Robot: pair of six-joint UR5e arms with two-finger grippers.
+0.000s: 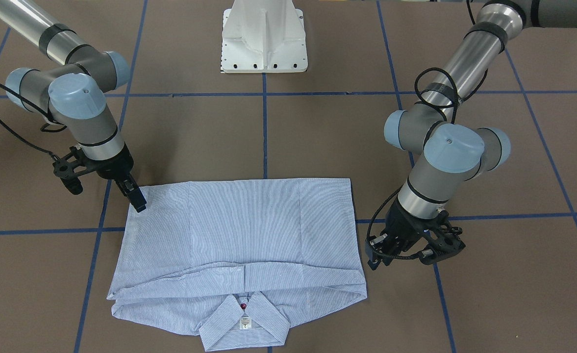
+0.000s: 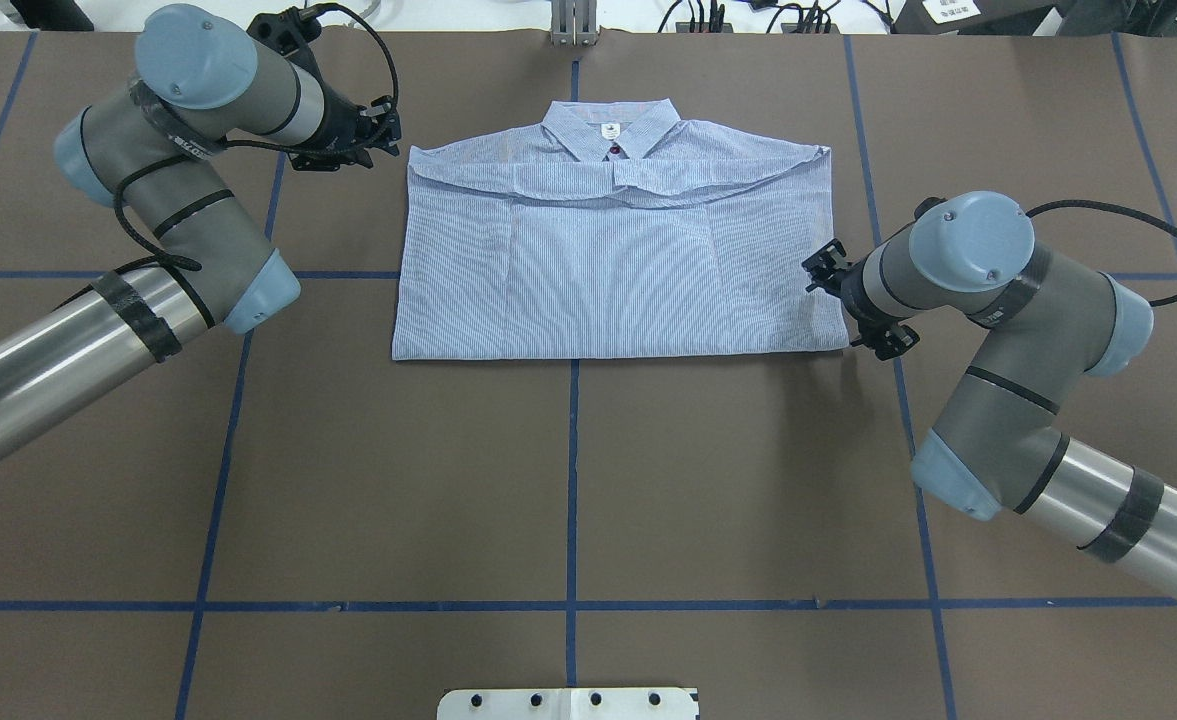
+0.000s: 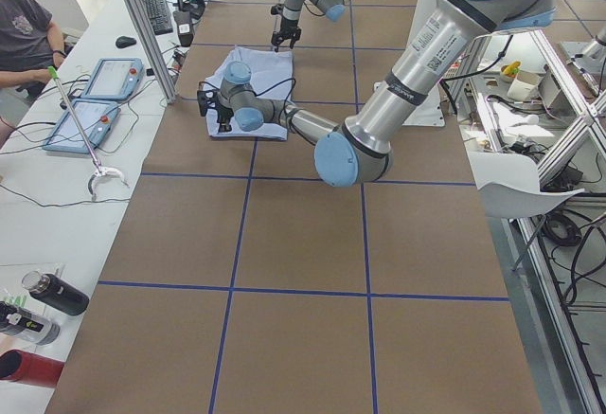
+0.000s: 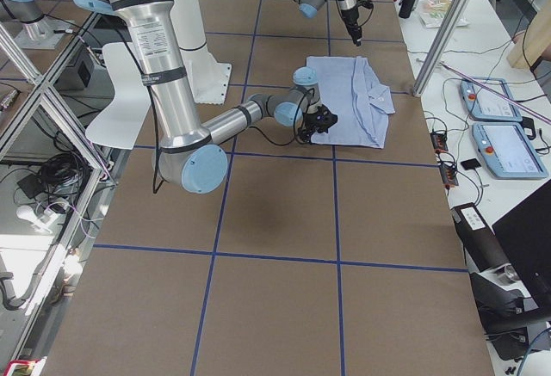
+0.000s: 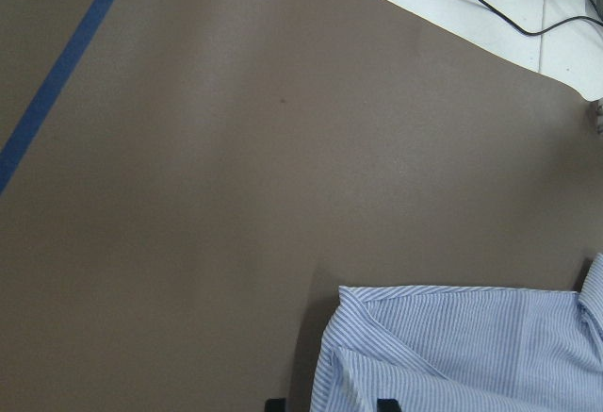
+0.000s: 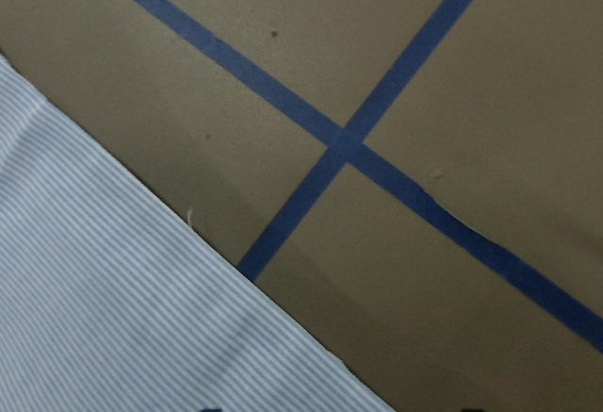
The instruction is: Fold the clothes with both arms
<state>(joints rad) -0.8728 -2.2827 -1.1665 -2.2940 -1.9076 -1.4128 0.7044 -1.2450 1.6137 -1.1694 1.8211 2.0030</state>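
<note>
The light blue and white striped shirt (image 2: 608, 270) lies folded flat on the brown table, collar (image 2: 610, 122) on the far side with a dark red button and a white neck label. My left gripper (image 2: 388, 130) hovers at the shirt's far left shoulder corner. In the left wrist view that gripper (image 5: 327, 403) is open, and the corner of the cloth (image 5: 471, 346) lies between its fingertips. My right gripper (image 1: 138, 201) is low at the shirt's near right hem corner. It is open in the right wrist view (image 6: 339, 408), straddling the hem edge (image 6: 113, 308).
The white pedestal base (image 1: 263, 44) stands at the robot's side of the table. Blue tape lines (image 2: 573, 480) grid the brown surface. A seated person (image 3: 24, 26) and teach pendants (image 3: 95, 101) are at a side bench beyond the shirt.
</note>
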